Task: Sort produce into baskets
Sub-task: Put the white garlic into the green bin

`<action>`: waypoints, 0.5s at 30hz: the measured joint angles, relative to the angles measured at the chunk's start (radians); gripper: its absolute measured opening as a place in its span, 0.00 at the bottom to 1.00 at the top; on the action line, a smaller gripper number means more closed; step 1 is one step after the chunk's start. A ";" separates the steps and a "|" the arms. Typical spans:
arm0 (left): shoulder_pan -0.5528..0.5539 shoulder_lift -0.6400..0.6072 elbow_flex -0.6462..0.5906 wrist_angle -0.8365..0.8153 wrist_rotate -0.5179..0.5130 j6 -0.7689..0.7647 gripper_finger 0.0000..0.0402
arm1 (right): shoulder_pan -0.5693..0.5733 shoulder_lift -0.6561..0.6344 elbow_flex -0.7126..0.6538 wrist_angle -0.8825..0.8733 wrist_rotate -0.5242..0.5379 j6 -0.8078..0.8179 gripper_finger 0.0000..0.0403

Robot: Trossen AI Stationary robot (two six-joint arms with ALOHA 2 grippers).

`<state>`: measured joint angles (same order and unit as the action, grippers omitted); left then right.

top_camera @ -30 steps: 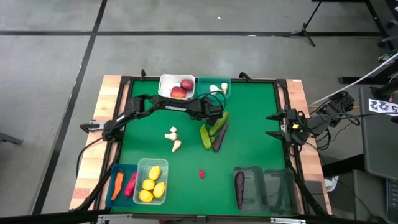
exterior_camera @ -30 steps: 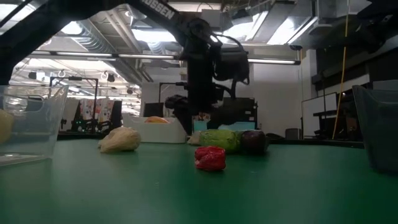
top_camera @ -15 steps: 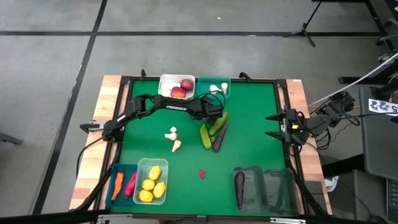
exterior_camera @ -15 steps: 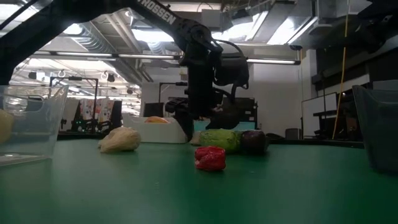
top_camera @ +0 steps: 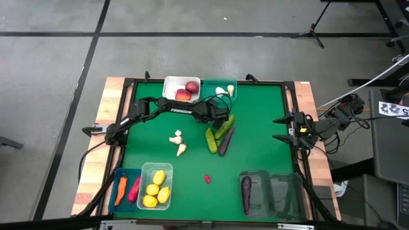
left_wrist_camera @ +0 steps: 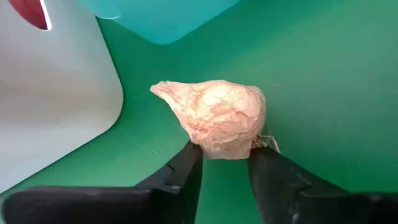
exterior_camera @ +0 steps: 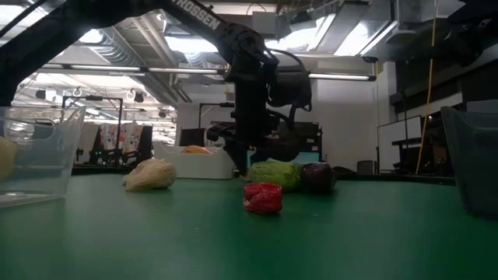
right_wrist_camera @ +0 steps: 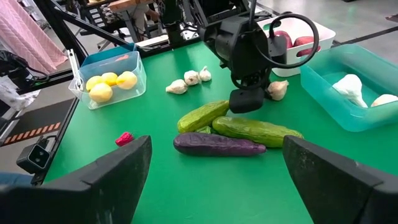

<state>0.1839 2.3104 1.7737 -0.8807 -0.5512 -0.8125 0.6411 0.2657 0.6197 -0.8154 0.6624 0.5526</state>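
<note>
My left gripper (top_camera: 223, 115) reaches to the table's far middle, by the white basket (top_camera: 170, 82) of red apples and the teal basket (top_camera: 207, 84) of garlic. It is shut on a pale garlic bulb (left_wrist_camera: 214, 118), which also shows beside it in the right wrist view (right_wrist_camera: 277, 89). The arm hides the bulb in the high view. My right gripper (top_camera: 276, 128) waits open and empty at the table's right edge. Two cucumbers (top_camera: 211, 139) and a purple eggplant (top_camera: 225, 143) lie just near-side of my left gripper. My left gripper pinches the garlic bulb by its rounded end (left_wrist_camera: 227, 149) between its two fingertips (left_wrist_camera: 189, 158). The fingers come steeply from above. The bulb's pointed end (left_wrist_camera: 160, 90) sticks out beyond the fingers. The bulb sits at table height; whether it is lifted, I cannot tell.
Three more garlic bulbs (top_camera: 179, 143) lie left of centre and a small red piece (top_camera: 207, 179) lies nearer the front. At the front stand a blue basket (top_camera: 117, 174), a clear one with lemons (top_camera: 156, 186), and two dark ones (top_camera: 271, 176), one holding an eggplant (top_camera: 246, 188).
My left gripper has gone down toward the table at the garlic bulb, between the white basket and the cucumbers. Nothing else has moved.
</note>
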 joint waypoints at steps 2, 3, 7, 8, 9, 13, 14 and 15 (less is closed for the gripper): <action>-0.003 0.000 0.000 -0.001 0.010 0.006 0.24 | 0.000 0.000 0.000 0.000 0.000 0.000 0.89; -0.006 0.000 0.000 -0.002 0.018 0.007 0.23 | 0.000 0.000 0.000 0.000 0.000 0.000 0.89; -0.020 0.000 0.000 -0.002 0.047 0.024 0.18 | 0.000 0.000 0.000 0.000 0.000 0.000 0.89; -0.024 -0.001 0.000 -0.002 0.055 0.028 0.17 | 0.000 0.000 0.000 0.000 0.000 0.000 0.89; -0.028 -0.004 0.000 -0.003 0.062 0.028 0.16 | 0.000 0.000 0.000 0.000 0.000 0.000 0.89; -0.040 -0.030 0.011 -0.026 0.077 0.035 0.13 | 0.000 0.000 0.000 0.000 0.000 0.000 0.89; -0.043 -0.041 0.016 -0.026 0.077 0.040 0.12 | 0.000 0.000 0.000 0.000 0.000 0.000 0.89; -0.043 -0.053 0.021 -0.025 0.076 0.047 0.11 | 0.000 0.000 0.000 0.000 0.000 0.000 0.89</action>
<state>0.1411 2.2576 1.7944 -0.9053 -0.4753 -0.7655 0.6411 0.2653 0.6197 -0.8152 0.6624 0.5528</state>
